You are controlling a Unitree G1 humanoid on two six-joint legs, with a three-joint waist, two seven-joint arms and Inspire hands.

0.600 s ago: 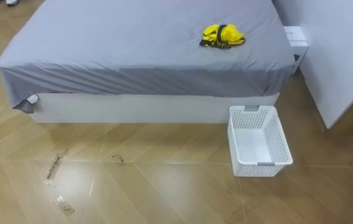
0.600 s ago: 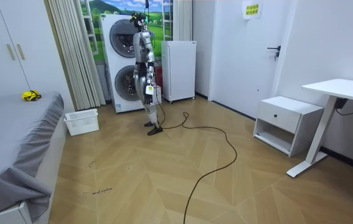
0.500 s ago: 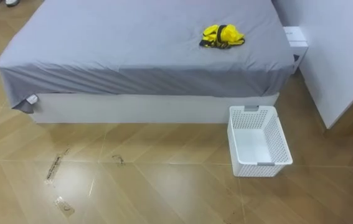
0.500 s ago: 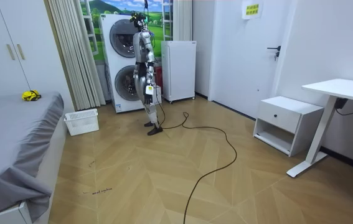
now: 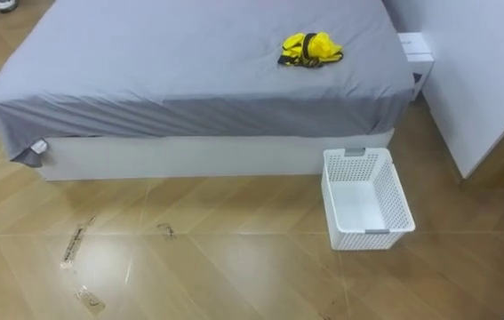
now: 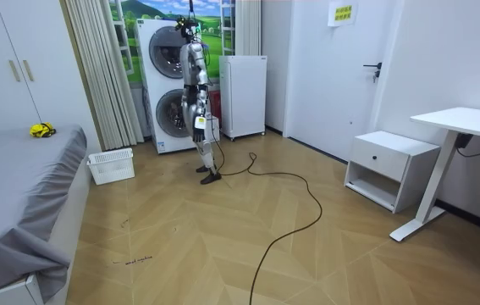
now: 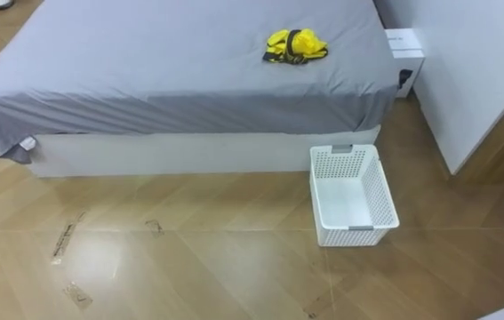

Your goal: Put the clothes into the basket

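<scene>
Upper right on the grey-sheeted bed (image 5: 145,80) lies a yellow-and-black clothes bundle (image 5: 309,49), above the white perforated basket (image 5: 367,203). Right arm looks nearer; fingers' state cannot be told.

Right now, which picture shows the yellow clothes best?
The left eye view: the yellow clothes lie whole on the bed. The right eye view matches; the room view makes them a tiny speck.

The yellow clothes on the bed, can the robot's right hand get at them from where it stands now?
Probably not. The robot stands by the washing machines, open floor between it and the bed, and the yellow clothes lie well in on it.
</scene>
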